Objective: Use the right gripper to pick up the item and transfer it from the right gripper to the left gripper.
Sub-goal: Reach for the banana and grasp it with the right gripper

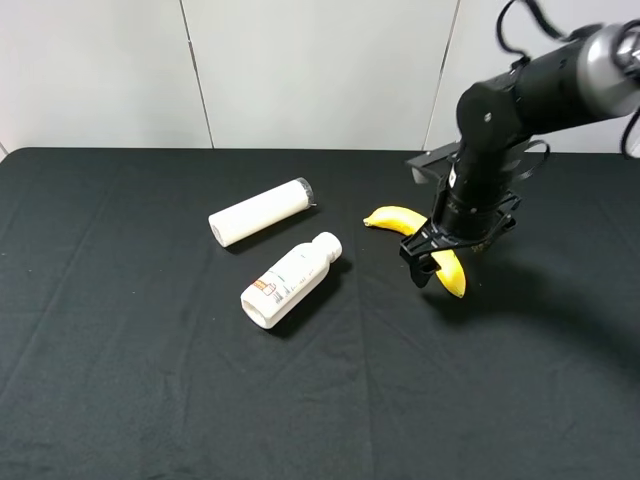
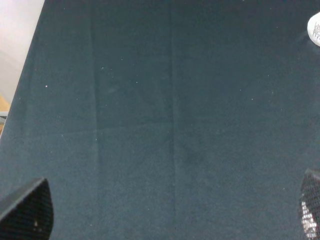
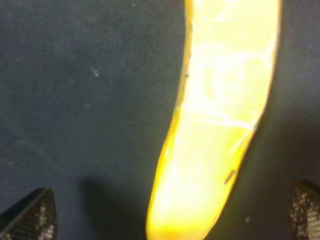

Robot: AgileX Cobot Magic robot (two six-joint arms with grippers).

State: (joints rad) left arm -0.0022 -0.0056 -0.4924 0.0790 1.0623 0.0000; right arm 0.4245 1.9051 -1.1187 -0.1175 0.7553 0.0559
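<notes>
The yellow banana [image 1: 396,217] lies on the black tablecloth right of centre. My right gripper [image 1: 432,266] is down over its middle, with its fingers open on either side of the fruit. The right wrist view shows the banana [image 3: 220,125] very close and overexposed. It lies between the two spread fingertips [image 3: 32,215] of my right gripper [image 3: 172,215], and I see no contact. My left gripper [image 2: 170,210] is open and empty over bare cloth. It is out of the exterior high view.
A plain white tube [image 1: 262,211] and a white labelled bottle [image 1: 290,280] lie left of the banana. An edge of the bottle [image 2: 315,27] shows in the left wrist view. A dark bracket [image 1: 432,160] is fixed to my right wrist.
</notes>
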